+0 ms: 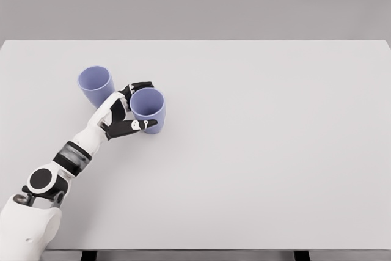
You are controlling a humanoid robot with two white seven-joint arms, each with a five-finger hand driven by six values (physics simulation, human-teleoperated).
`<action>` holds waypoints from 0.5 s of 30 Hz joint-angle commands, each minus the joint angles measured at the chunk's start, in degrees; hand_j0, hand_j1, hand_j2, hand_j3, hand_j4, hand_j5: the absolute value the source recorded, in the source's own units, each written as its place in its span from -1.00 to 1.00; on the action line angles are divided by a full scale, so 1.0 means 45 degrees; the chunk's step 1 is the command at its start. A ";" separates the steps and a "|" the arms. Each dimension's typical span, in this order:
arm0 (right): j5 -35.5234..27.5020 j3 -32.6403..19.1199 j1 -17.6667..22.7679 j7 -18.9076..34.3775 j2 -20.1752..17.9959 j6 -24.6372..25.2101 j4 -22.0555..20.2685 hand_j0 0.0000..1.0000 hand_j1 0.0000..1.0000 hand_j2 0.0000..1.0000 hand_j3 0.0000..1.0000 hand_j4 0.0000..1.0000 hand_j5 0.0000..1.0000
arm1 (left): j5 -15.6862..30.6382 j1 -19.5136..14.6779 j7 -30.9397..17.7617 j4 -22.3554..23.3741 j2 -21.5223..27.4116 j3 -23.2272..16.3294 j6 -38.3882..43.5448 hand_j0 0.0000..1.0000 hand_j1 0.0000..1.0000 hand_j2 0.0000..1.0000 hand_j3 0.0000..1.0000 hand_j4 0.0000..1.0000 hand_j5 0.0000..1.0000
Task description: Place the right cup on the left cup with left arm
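1. The bench (256, 169) is a pale grey slab that fills most of the head view, with its far edge running straight across the upper part and its near edge along the bottom.
2. The left arm (73, 157) is white with dark joints. It comes in at the bench's near left corner and slants up and to the right across the left part of the bench.
3. The left robot hand (125, 114) sits at the end of that arm, towards the far left quarter of the bench. Its fingers are partly closed around the right cup: dark fingers (140, 85) curl over the far left side of the rim, and the thumb (143, 124) presses against the near side of the wall. So the hand is holding this cup, with the cup just to the right of the palm.
4. The right cup (148, 107) is blue-violet and upright, its open mouth facing up. Whether its base rests on the bench or is slightly lifted cannot be told.
5. The left cup (95, 85) is the same colour. It stands just beyond and to the left of the hand, nearer the far left corner, and is apart from the right cup.
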 commanded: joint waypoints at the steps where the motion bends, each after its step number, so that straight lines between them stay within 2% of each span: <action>1: 0.0005 0.0002 0.0000 0.0004 -0.0001 0.0000 0.0001 1.00 1.00 1.00 1.00 1.00 1.00 | 0.0086 0.0000 -0.0001 -0.0094 0.0025 0.0005 0.0006 0.52 0.52 0.52 0.52 0.52 0.52; 15: 0.0005 0.0002 0.0000 0.0004 -0.0001 0.0000 0.0001 1.00 1.00 1.00 1.00 1.00 1.00 | 0.0125 0.0059 -0.0001 -0.1227 0.0201 0.0083 0.0006 0.48 0.48 0.48 0.48 0.48 0.48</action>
